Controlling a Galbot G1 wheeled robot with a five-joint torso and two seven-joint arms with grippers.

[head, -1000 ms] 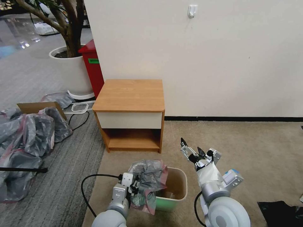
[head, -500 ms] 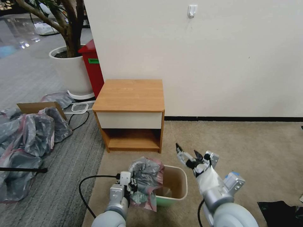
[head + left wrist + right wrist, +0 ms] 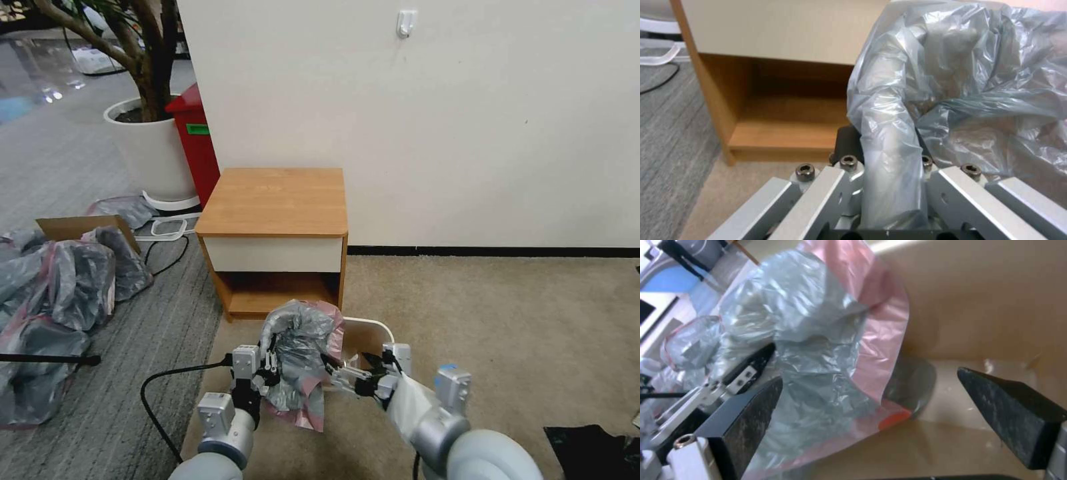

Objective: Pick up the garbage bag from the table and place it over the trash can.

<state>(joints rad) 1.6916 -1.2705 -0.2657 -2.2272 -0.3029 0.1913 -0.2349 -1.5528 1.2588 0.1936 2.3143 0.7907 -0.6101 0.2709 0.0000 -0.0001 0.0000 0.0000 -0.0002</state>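
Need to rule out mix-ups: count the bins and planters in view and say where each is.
3. The trash can held up off the carpet by the left gripper; a red bin left of the table; a white planter beside it. Others may be hidden.

Grey-white rounded arms, a black cable on the left one, silver claw [image 3: 270,373] links with dark hex screws
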